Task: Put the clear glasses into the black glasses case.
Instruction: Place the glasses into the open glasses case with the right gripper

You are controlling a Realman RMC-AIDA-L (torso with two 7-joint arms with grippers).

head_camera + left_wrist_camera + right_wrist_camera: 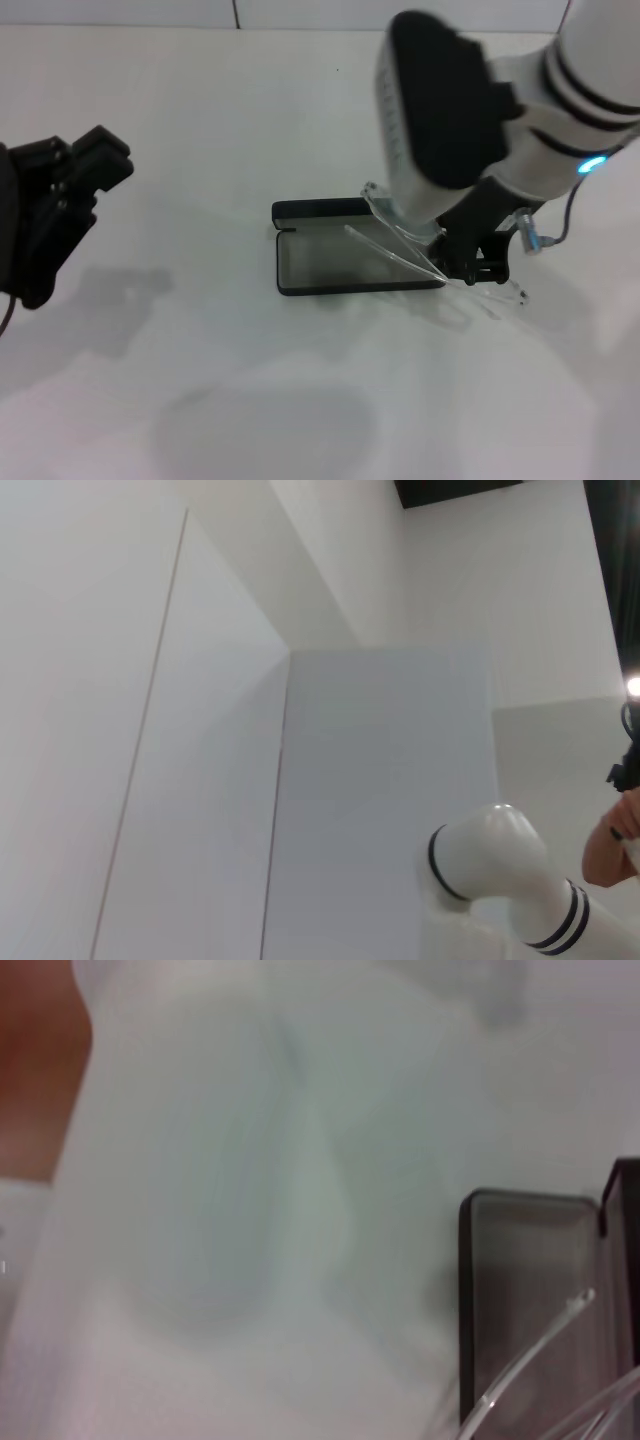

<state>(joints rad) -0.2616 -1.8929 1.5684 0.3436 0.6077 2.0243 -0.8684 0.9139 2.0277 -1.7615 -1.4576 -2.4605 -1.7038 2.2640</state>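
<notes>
The right gripper [478, 262] clenches the clear glasses [405, 240] at the right end of the open black glasses case [345, 260] mid-table, their thin arms slanting across its tray, whose long axis runs left-right; the left gripper [85, 165], nearly shut, hovers well apart by the table's left edge.

We see the clear glasses [400, 245] as colourless see-through plastic, smooth and glossy, with thin glinting arms. The black glasses case [345, 262] looks like hard matt black shell outside, with a dull grey lining inside that seems soft, though we cannot tell the fabric. The table [220, 140] is a smooth, matt white surface. The right arm's [590, 90] casing is glossy white plastic; the left gripper [60, 200] looks matt black plastic.
</notes>
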